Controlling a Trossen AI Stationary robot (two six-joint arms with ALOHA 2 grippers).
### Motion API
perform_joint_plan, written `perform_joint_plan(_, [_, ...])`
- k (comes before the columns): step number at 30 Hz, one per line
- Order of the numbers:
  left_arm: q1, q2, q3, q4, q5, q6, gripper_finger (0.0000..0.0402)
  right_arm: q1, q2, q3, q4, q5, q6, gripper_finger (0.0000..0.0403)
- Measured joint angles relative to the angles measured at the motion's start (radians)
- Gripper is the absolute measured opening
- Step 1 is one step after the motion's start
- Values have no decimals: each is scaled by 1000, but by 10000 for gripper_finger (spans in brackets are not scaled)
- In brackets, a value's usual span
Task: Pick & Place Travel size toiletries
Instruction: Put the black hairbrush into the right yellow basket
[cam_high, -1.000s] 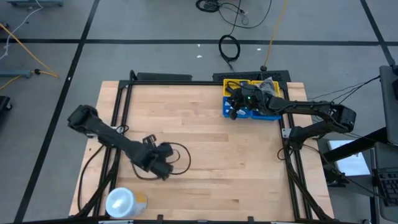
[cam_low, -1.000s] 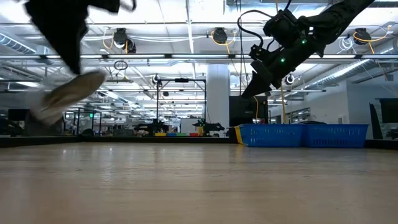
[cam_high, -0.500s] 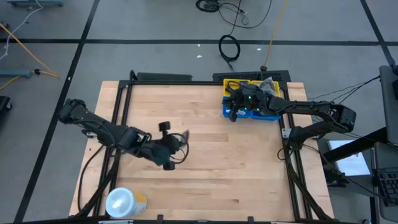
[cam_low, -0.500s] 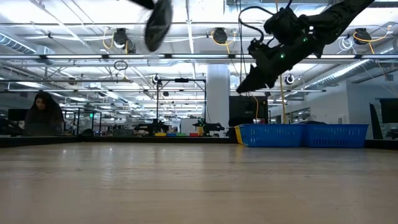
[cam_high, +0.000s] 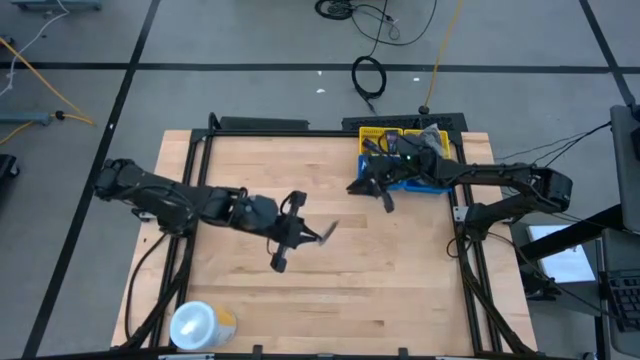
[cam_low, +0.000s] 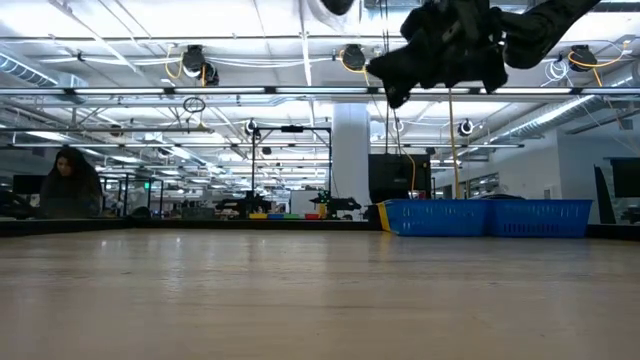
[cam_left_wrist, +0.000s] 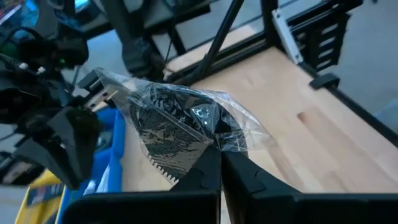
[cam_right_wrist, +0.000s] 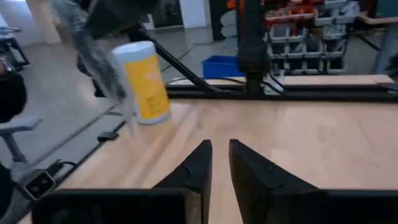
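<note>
High view: my left claw carries a bagged comb toward the bins

The wooden table (cam_high: 330, 270) spreads under both my arms. At its far right corner sit the blue and yellow bins (cam_high: 410, 180). The white-and-yellow roll (cam_high: 200, 325) stands at the near left edge. My left claw (cam_high: 300, 232) hangs over mid-table, clenched on a comb in a clear bag (cam_left_wrist: 180, 121), whose long axis points toward the bins. My right claw (cam_high: 372, 187), nearly closed on nothing, hovers just beside the bins and is nearer them.
</note>
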Motion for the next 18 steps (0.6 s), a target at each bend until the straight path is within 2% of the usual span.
perform_joint_plan(6, [54, 0, 0, 41, 113, 38, 0, 72, 0, 0, 53, -16, 32, 71])
perform_joint_plan(9, [76, 0, 0, 42, 165, 47, 0, 103, 0, 0, 80, -58, 27, 90])
perform_joint_plan(13, [91, 0, 0, 40, 191, 43, 0, 126, 0, 0, 135, -137, 42, 121])
perform_joint_plan(18, [91, 0, 0, 44, 195, 47, 0, 147, 0, 0, 166, -130, 52, 158])
